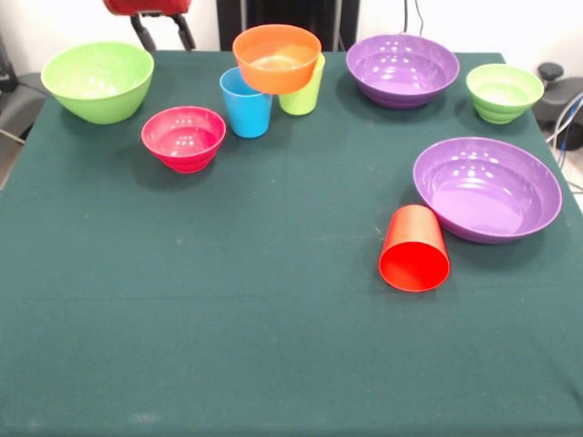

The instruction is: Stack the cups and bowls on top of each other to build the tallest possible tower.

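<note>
Green cloth covers the table (228, 346), and most things stand on its far half. No cup or bowl shows a brand, a label or any writing that I can read.

The biggest piece is the wide purple bowl (487, 188) near the right edge, upright. The second purple bowl (402, 69) sits at the far edge, the large lime bowl (97, 81) near the far left corner. The only stack so far is the orange bowl (277, 58), which rests on the lime green cup (303, 92) and seems to lean over the blue cup (246, 103) just beside it. I judge that this is the main risk: a nudge could tip the bowl off.

The pink bowl (184, 137) stands near the blue cup, the small green bowl (504, 92) near the far right corner. The red cup (414, 248) lies on its side, touching the wide purple bowl, and it may roll when grasped.

The gripper (164, 31) hangs at the far edge, fingers spread, holding nothing.
</note>
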Controlling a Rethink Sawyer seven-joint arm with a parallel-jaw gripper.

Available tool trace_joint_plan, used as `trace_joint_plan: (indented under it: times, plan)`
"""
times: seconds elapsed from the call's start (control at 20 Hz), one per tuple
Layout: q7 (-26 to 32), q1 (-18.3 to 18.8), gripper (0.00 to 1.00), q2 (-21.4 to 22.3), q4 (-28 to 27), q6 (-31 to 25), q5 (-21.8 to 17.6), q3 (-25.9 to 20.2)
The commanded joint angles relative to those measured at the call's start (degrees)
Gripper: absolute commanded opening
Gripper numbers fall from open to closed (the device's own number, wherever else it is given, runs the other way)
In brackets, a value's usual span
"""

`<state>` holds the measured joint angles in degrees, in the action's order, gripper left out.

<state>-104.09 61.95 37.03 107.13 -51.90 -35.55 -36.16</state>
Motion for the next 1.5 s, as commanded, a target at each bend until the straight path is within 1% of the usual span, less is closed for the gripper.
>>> trace_joint_plan:
  times: [0.05, 0.5, 0.75, 0.95, 1.1, 1.35, 1.5]
  plan:
    - [5.08, -3.52, 1.0, -4.45, -4.78, -1.06, -0.95, 0.74]
    - [6.65, -2.51, 1.0, -3.17, -4.83, -2.34, -0.85, 0.51]
    - [6.65, -2.2, 1.0, 0.02, -3.61, -1.16, -2.18, 0.58]
    - [6.31, -2.28, 1.0, 2.58, -2.46, -0.77, -2.49, 0.57]
    - [5.78, -2.68, 1.0, 3.8, -1.96, -0.08, -2.99, 0.73]
    - [5.11, -3.04, 1.0, 3.91, -1.71, 0.66, -3.22, 1.02]
    - [4.3, -3.38, 1.0, 2.88, -1.78, 1.93, -3.86, 1.42]
